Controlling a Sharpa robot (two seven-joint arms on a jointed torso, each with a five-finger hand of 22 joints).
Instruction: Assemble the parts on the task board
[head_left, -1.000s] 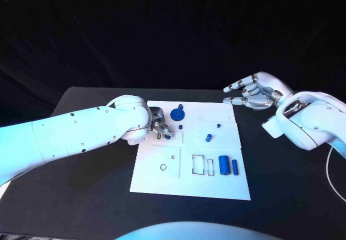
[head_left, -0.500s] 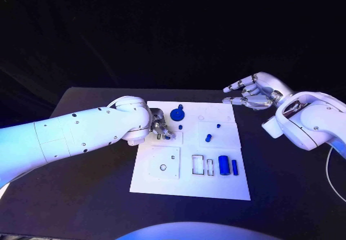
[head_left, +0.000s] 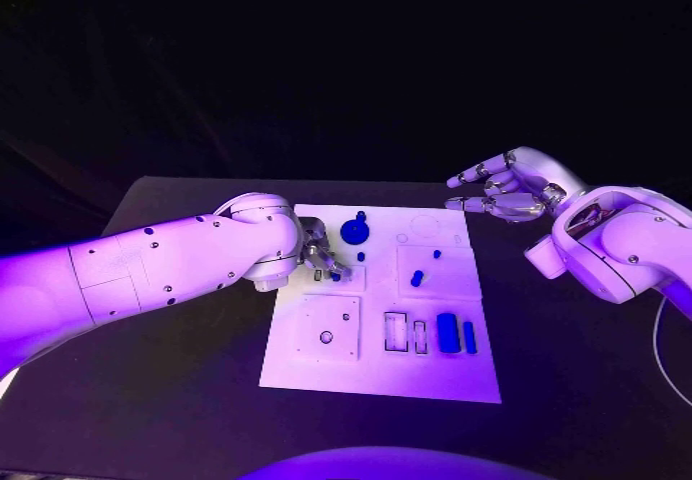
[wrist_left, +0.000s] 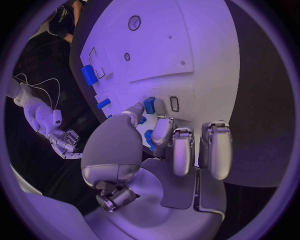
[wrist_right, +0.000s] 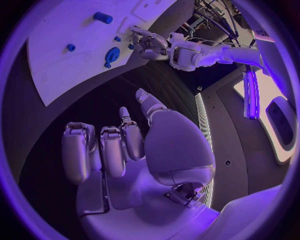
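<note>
The white task board (head_left: 433, 375) lies in the middle of the table. My left hand (head_left: 320, 254) hovers low over the board's left side, and its thumb and a finger pinch a small blue part (wrist_left: 149, 105) just above the surface. A round blue part (head_left: 355, 231) stands near the far edge, beside that hand. Two small blue pegs (head_left: 417, 278) stand mid-board. A blue cylinder (head_left: 449, 332) and a thinner one (head_left: 470, 336) lie at the near right. My right hand (head_left: 505, 190) hangs open above the board's far right corner, holding nothing.
The board has outlined slots: a square recess (head_left: 329, 338) and narrow rectangular ones (head_left: 397, 331). Black tabletop (head_left: 173, 350) surrounds the board on all sides. The right wrist view shows the board (wrist_right: 56, 75), the round blue part (wrist_right: 112, 53) and my left hand (wrist_right: 147, 42).
</note>
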